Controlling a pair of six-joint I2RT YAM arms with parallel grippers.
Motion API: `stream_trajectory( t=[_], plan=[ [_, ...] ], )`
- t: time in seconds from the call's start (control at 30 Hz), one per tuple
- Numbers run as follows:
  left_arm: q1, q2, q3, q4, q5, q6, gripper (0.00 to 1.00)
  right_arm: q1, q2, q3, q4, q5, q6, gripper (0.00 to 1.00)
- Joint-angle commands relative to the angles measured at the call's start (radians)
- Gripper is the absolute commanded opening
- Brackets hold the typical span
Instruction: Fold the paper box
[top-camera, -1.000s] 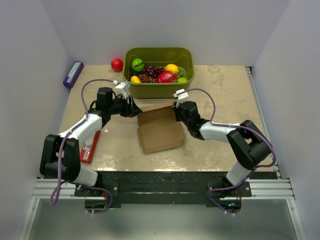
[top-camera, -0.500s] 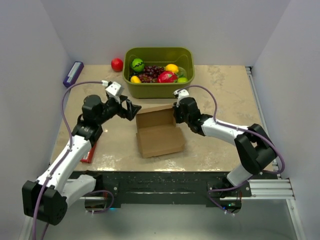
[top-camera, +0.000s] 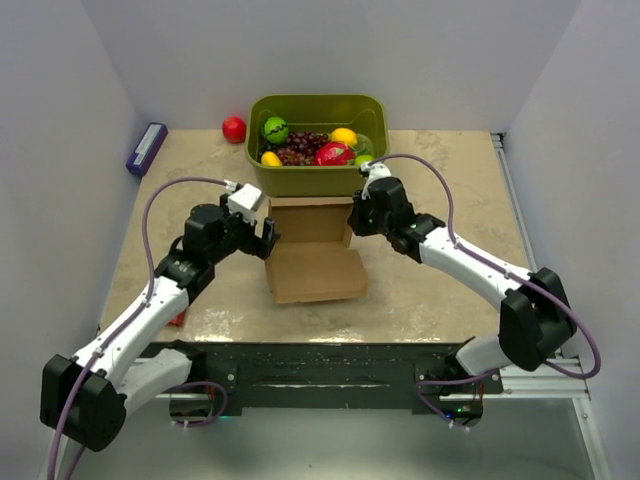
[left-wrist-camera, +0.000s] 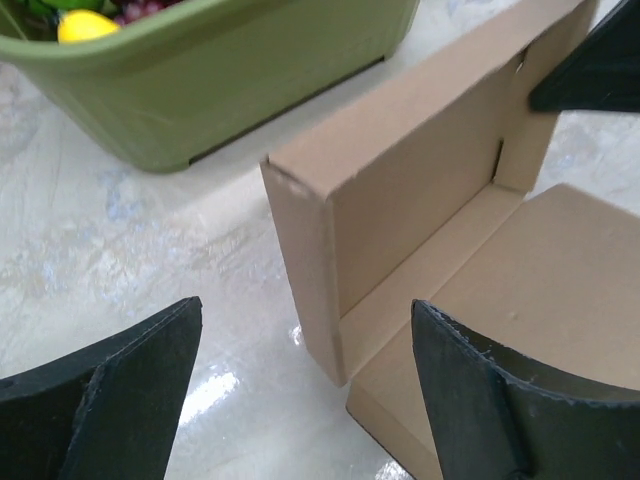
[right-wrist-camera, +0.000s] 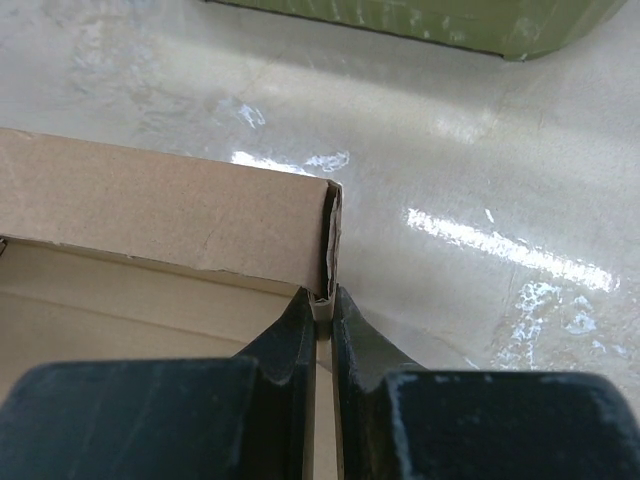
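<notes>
You have the paper box (top-camera: 310, 255) mid-bench, rear wall raised just before the green tub (top-camera: 318, 178). Right jaws pinch its rear right corner; left jaws stand released beside the left corner. Risk: that corner, seemingly split, tears if you pull. Against a second ago, the left jaws gape wider and the wall stands steeper.

paper box (top-camera: 312, 268) | plain brown cardboard | base flat, rear wall and corner flaps upright | on table (top-camera: 450, 170) centre
</notes>
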Motion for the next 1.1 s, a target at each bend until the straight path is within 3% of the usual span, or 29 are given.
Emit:
stream_trajectory(
  t=[0.0,0.1,0.43,0.63,0.87,1.07],
  plan=[
    [-0.003,0.020,0.026,0.018,-0.011,0.013,0.86,-0.002,-0.041,0.066,-0.038,-0.019,0.042,0.00],
    [-0.003,0.041,0.035,0.025,-0.006,-0.030,0.81,0.001,-0.042,0.081,-0.049,-0.021,0.051,0.00],
    [-0.004,0.086,0.054,0.035,-0.052,-0.056,0.33,0.043,0.001,0.134,-0.093,0.093,0.039,0.00],
    [-0.020,0.089,0.054,0.038,-0.063,-0.061,0.14,0.078,0.044,0.175,-0.124,0.217,0.040,0.00],
    [-0.046,0.064,0.040,0.044,-0.104,-0.062,0.05,0.101,0.125,0.221,-0.171,0.367,0.050,0.00],
    [-0.061,0.064,0.035,0.052,-0.100,-0.068,0.04,0.100,0.160,0.232,-0.162,0.409,0.079,0.00]
  ],
)
